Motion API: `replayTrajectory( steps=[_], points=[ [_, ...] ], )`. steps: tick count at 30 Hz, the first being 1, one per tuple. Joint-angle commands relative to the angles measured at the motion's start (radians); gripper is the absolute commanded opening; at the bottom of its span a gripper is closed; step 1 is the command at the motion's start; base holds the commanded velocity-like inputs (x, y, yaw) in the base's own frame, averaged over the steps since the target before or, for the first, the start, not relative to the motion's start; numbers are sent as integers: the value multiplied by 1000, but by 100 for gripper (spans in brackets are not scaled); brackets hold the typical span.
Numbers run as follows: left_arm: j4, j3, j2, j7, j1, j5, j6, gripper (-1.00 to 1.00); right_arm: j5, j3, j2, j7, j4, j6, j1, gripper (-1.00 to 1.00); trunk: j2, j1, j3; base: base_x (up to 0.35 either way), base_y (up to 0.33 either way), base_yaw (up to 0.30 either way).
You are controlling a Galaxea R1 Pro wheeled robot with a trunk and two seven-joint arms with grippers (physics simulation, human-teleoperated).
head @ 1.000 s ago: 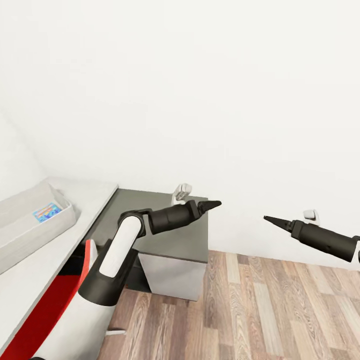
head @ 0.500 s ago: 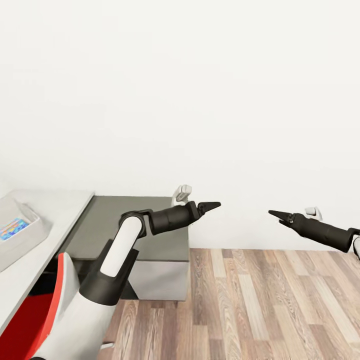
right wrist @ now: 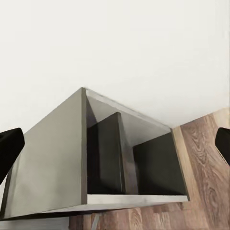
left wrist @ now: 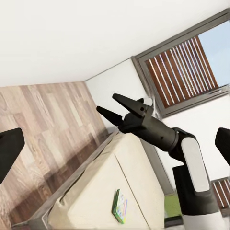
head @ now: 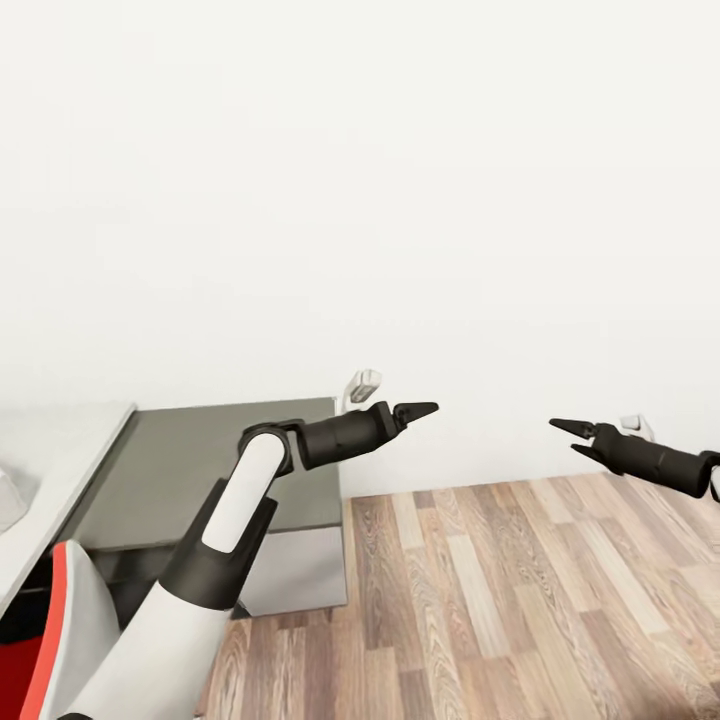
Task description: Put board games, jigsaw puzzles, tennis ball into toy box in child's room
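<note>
Camera view is being swung to the right since a second ago, so the table (head: 55, 440) and its dark-grey side cabinet (head: 200, 460) are being shown further left, and the toy box (head: 6, 496) is being cut down to a corner at the picture edge. Left gripper (head: 428, 408) is being held in the air beyond the cabinet, its fingers (left wrist: 9, 148) being seen spread wide in the left wrist view. Right gripper (head: 565, 432) is being held over the wood floor (head: 480, 600), jaws parted, nothing pinched. One board game (left wrist: 120, 206) is being seen lying on the bed (left wrist: 96, 191) in the left wrist view; its print is too small to be read. Open cabinet compartments (right wrist: 105, 158) are being shown in the right wrist view
</note>
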Motion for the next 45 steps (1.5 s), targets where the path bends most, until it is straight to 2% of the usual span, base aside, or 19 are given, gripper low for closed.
replayTrajectory(
  steps=[1, 11, 18, 23, 37, 45],
  points=[
    [1, 2, 1, 10, -1, 10, 2, 100, 10, -2, -1, 6, 10, 4, -4, 100, -1, 0, -1, 0, 0, -280],
    [46, 14, 8, 10, -2, 11, -3, 100, 10, -3, -4, -53, 97, 4, -50, 100, -1, 0, 4, 0, 0, -280],
    [204, 84, 20, 10, -16, 13, -8, 100, 11, 1, -1, -85, 193, 4, -98, 100, -1, 0, 8, 0, 0, -280],
    [254, 108, 22, 9, -23, 13, -8, 100, 11, 2, 0, -96, 219, 4, -108, 100, -1, 0, 10, 0, 0, -280],
    [291, 122, 23, 12, -29, 13, -9, 100, 10, 3, 6, -224, 261, 4, -139, 100, -1, 0, 17, 0, 0, -280],
    [295, 111, 16, 65, -42, 14, -7, 100, 10, 3, 8, -262, 284, 4, -150, 100, -1, 0, 22, 10, 0, -280]
  ],
)
